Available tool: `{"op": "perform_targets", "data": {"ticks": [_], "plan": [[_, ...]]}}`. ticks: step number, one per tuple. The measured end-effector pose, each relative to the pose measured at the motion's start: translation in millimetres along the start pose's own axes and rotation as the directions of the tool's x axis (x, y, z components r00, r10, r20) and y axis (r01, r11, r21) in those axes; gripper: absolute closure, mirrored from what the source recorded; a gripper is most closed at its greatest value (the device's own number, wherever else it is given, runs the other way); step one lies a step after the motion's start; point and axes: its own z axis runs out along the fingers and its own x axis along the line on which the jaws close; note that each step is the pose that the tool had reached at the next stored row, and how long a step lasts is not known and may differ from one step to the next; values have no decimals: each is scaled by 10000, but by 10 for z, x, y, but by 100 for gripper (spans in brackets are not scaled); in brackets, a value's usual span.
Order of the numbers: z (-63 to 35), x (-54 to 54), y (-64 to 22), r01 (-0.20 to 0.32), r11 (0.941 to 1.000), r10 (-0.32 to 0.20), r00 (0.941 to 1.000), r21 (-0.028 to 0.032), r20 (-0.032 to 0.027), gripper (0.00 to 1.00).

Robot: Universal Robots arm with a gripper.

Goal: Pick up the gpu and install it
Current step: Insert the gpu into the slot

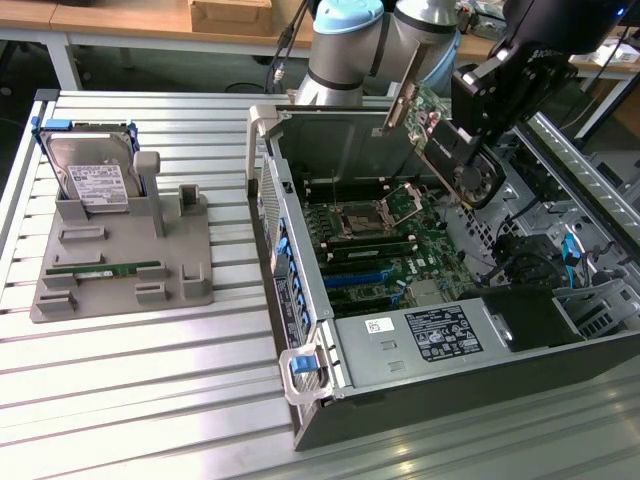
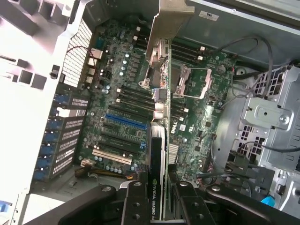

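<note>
My gripper is shut on the gpu, a thin dark card with a round black fan and a silver end bracket, held tilted in the air above the open computer case. In the wrist view the gpu runs edge-on away from my gripper, with its black cooler face and its silver bracket at the far end. Below it lies the green motherboard with a blue expansion slot and the CPU socket.
On the exterior view's left a grey fixture tray holds a silver hard drive standing upright and a long green memory stick. The case holds a power supply, drive cages and cables. A slatted metal table carries everything.
</note>
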Motion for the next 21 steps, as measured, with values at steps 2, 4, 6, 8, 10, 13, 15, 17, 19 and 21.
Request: {"op": "perform_targets", "data": {"ticks": [2,4,6,8,10,13,15,17,19,21], "plan": [[0,0,0,332,9994,-332,9994,-8,-14,73],[0,0,0,529,9986,-529,9986,-13,-22,73],[0,0,0,737,9973,-737,9973,-19,-31,73],[0,0,0,1004,9949,-1004,9949,-27,-41,73],[0,0,0,1264,9920,-1264,9920,-35,-52,73],[0,0,0,1542,9880,-1542,9880,-43,-63,73],[0,0,0,1743,9847,-1743,9847,-49,-71,73],[0,0,0,1881,9821,-1881,9821,-54,-76,73],[0,0,0,2061,9785,-2061,9785,-60,-83,73],[0,0,0,2254,9742,-2255,9742,-67,-89,73]]}}
